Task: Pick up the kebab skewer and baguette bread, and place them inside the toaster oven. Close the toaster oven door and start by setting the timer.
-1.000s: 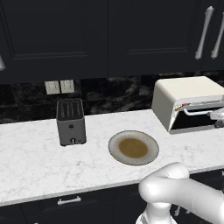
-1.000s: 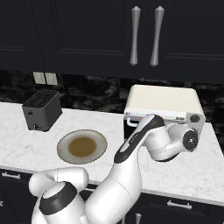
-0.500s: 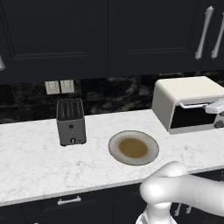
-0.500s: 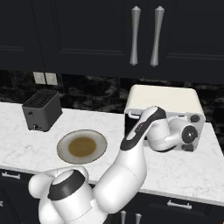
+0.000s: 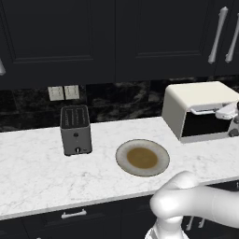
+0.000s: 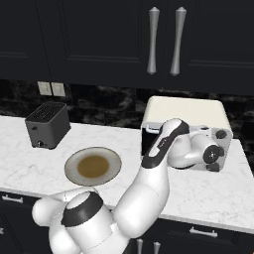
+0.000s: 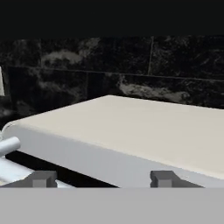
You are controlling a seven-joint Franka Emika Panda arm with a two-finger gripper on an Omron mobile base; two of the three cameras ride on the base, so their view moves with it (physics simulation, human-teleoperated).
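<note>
The gripper [image 7: 103,179] hangs at the toaster oven's [image 5: 200,109] front top edge, fingers spread, grasping nothing. The cream-white oven with its dark glass door [image 5: 207,125] stands at the worktop's [image 5: 37,172] right end, right of the plate [image 5: 142,158]. Risk: if the door isn't fully shut, reaching for the timer could knock it.
</note>
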